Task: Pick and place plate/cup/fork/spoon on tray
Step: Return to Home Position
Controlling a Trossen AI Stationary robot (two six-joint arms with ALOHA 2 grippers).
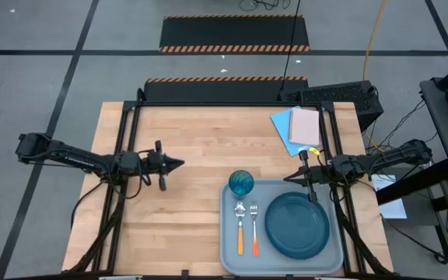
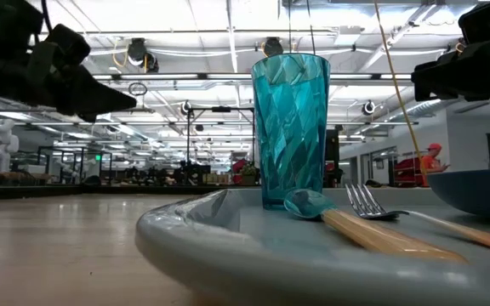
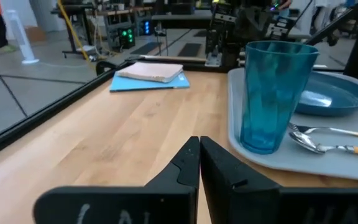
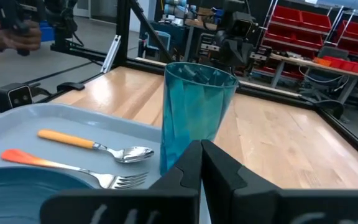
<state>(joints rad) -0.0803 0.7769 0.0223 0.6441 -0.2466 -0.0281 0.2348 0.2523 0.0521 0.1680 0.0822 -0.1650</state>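
Note:
The pale grey-blue tray (image 1: 232,260) lies at the table's near right. On it rest the dark teal plate (image 1: 296,225), the upright teal cup (image 1: 241,183) at its far left corner, and the spoon (image 1: 239,227) and fork (image 1: 253,228) side by side, orange handles toward the near edge. The cup also shows in the low view (image 2: 290,127), the left wrist view (image 3: 275,93) and the right wrist view (image 4: 194,118). My left gripper (image 1: 179,163) is shut and empty above the table's middle left. My right gripper (image 1: 286,177) is shut and empty above the tray's far right edge.
A blue sheet (image 1: 283,128) with a pink sheet (image 1: 305,127) on it lies at the table's far right. Bare wood lies left of the tray. Black frame rails run along the table's sides.

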